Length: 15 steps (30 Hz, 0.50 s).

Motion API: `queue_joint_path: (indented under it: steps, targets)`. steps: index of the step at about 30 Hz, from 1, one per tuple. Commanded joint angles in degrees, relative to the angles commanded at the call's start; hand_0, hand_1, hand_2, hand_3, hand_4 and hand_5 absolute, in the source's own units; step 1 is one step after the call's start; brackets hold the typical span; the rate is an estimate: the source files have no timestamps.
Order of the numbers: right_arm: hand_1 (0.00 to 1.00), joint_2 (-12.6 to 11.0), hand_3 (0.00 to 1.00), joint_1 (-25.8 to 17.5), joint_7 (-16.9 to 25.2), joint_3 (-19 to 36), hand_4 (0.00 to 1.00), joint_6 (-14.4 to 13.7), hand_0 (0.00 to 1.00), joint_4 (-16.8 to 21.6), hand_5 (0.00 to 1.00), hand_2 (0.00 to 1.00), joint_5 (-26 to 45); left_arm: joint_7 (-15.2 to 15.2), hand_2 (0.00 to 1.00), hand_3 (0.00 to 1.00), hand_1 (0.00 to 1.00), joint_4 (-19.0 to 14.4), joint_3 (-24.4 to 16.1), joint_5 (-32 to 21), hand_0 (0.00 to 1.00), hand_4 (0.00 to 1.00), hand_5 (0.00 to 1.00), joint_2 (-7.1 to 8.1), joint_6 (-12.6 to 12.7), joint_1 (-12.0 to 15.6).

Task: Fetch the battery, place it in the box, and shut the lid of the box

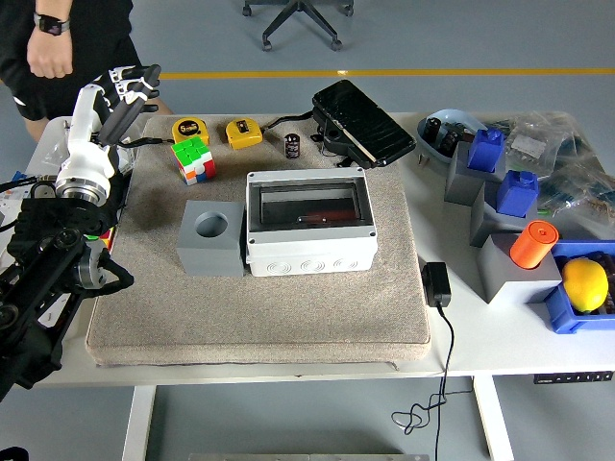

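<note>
The battery (293, 145), a small black cylinder, stands upright on the grey mat (259, 307) behind the box. The white box (309, 223) sits mid-mat with its dark see-through lid down. My left hand (123, 94), white with black fingers, is raised over the table's far left edge, well left of the box and battery. Its fingers are spread and hold nothing. My right arm is out of view. A person stands at the top left, a hand with a wristwatch (48, 50) held off the table.
A grey block with a round hole (209, 237) stands left of the box. A Rubik's cube (193, 159), two yellow tape measures (243, 133) and a black device (362, 123) lie at the back. A power adapter (435, 284), blue bins (500, 168), an orange cylinder (532, 242) and a lemon (583, 284) are on the right.
</note>
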Motion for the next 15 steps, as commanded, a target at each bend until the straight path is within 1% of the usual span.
queue_joint_path:
  steps: [3, 6, 7, 9, 12, 13, 15]
  targets:
    - [0.601, 0.03, 0.552, -0.11, -0.17, 0.0, 0.917, 0.12, 0.591, -0.12, 0.437, 0.567, -0.02, 0.04, 0.583, 0.586, 0.573, -0.04, -0.83, -0.23, 0.458, 0.949, 0.538, 0.09, -0.39, 0.54]
    - [0.601, 0.15, 0.552, -0.31, -0.41, -0.18, 0.917, 0.29, 0.591, -0.22, 0.437, 0.567, 0.08, 0.15, 0.583, 0.586, 0.573, -0.05, -0.64, -0.2, 0.458, 0.949, 0.538, 0.17, -0.87, 0.86]
    - [0.601, 0.19, 0.552, -0.36, -0.47, -0.2, 0.919, 0.33, 0.59, -0.23, 0.438, 0.568, 0.09, 0.2, 0.581, 0.582, 0.563, -0.04, -0.58, -0.17, 0.455, 0.942, 0.519, 0.18, -1.02, 0.97]
    - [0.601, 0.31, 0.552, -0.52, -0.53, -0.18, 0.919, 0.38, 0.59, -0.2, 0.438, 0.568, 0.11, 0.28, 0.581, 0.582, 0.563, -0.16, -0.51, -0.12, 0.455, 0.942, 0.519, 0.21, -1.33, 1.34]
    - [0.601, 0.62, 0.552, -0.66, -0.54, -0.35, 0.919, 0.41, 0.59, -0.14, 0.438, 0.568, 0.31, 0.4, 0.581, 0.582, 0.563, -0.52, -0.39, -0.11, 0.455, 0.942, 0.519, 0.48, -1.73, 2.31]
    - [0.602, 0.7, 0.555, -0.65, -0.56, -0.42, 0.92, 0.43, 0.591, -0.13, 0.44, 0.57, 0.38, 0.41, 0.578, 0.579, 0.559, -0.59, -0.35, -0.12, 0.449, 0.922, 0.494, 0.58, -1.82, 2.51]
    - [0.602, 1.09, 0.555, -0.32, -0.59, -0.78, 0.92, 0.45, 0.591, -0.12, 0.44, 0.57, 0.83, 0.31, 0.578, 0.579, 0.559, -0.87, -0.24, -0.34, 0.449, 0.922, 0.494, 1.04, -1.94, 3.11]
